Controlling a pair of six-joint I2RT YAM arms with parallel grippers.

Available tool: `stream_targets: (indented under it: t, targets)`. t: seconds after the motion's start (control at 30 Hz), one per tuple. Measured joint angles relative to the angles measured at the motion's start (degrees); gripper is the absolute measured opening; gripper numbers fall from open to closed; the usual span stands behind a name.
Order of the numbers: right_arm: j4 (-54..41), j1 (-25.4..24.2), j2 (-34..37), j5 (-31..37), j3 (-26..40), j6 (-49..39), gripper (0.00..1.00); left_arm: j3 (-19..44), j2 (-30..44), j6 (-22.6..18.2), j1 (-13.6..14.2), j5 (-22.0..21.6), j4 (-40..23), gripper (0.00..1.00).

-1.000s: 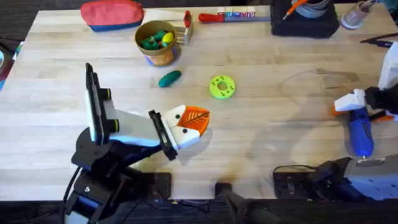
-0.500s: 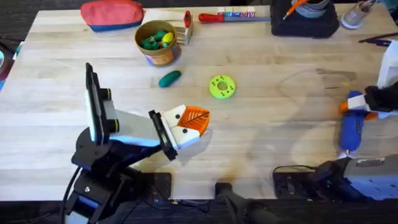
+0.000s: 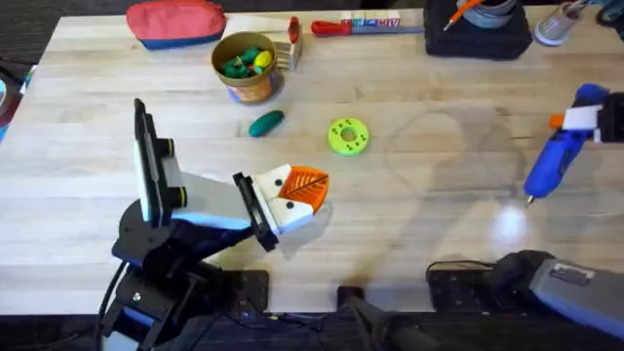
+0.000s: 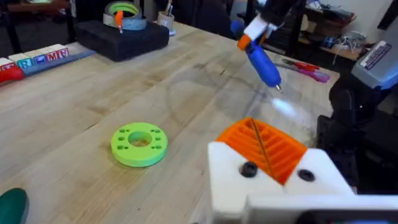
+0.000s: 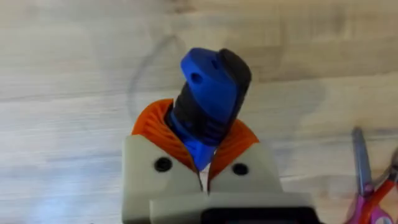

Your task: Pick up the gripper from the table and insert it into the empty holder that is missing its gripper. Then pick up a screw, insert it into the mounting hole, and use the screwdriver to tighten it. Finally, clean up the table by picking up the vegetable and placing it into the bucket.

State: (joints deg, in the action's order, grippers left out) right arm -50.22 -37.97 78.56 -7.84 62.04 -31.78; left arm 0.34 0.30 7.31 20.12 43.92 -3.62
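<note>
1. Your right gripper (image 3: 585,119) is clenched on the screwdriver (image 3: 554,164), held tilted above the table (image 3: 429,224) at three o'clock, bit pointing down.
2. Your left gripper (image 3: 297,195), near centre, looks closed with orange pads together, grasping nothing.
3. The vegetable (image 3: 265,123) lies at eleven o'clock, just below the bucket (image 3: 246,68).

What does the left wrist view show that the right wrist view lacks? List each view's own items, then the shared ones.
Left wrist view alone: the lime-green ring, a black tray, the vegetable at the edge.
Both: the pink scissors, and the right gripper shut on the screwdriver.
Also both: the blue screwdriver, lifted off the wooden table.
</note>
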Motion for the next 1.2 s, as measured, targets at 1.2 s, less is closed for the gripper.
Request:
stream_targets:
  t: [1.2]
  targets:
    - [40.14, 54.54, -36.67, -26.08, -14.6, 18.78, 0.007, 0.0, 0.0, 0.02, 0.0, 0.0, 0.0, 0.017]
